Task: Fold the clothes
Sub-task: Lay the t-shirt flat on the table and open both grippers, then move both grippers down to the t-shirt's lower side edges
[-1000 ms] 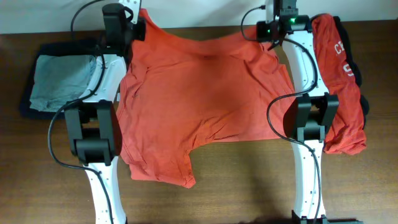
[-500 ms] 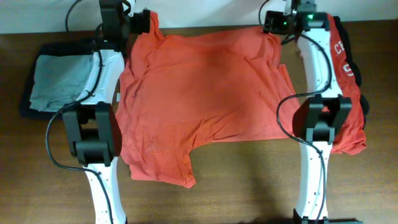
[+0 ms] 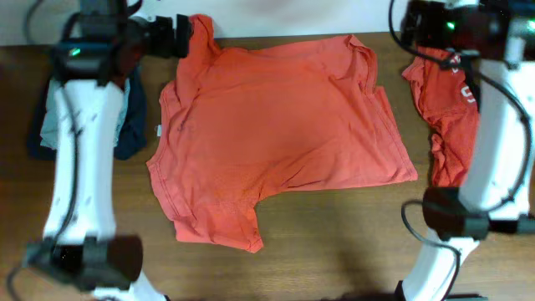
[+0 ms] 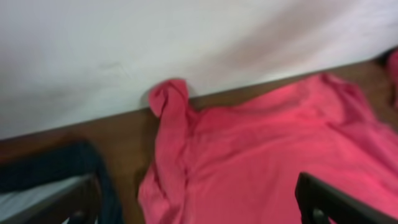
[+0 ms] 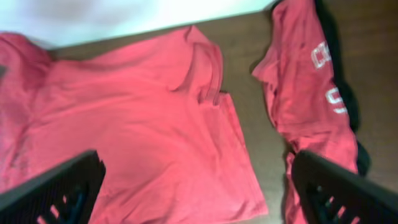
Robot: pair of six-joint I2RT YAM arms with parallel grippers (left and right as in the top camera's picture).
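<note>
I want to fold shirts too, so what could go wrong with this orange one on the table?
The orange T-shirt is rumpled, and its sleeve by the far edge is bunched up, so folding now might trap creases. The lettered shirt lies close beside its right side, so a grab there could catch both.

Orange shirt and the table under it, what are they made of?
The orange shirt looks like soft, matte cotton-like cloth: it lies limp with wrinkles and stitched hems. The table looks like dark brown wood or wood-look laminate, smooth with faint grain; I can't tell which.
</note>
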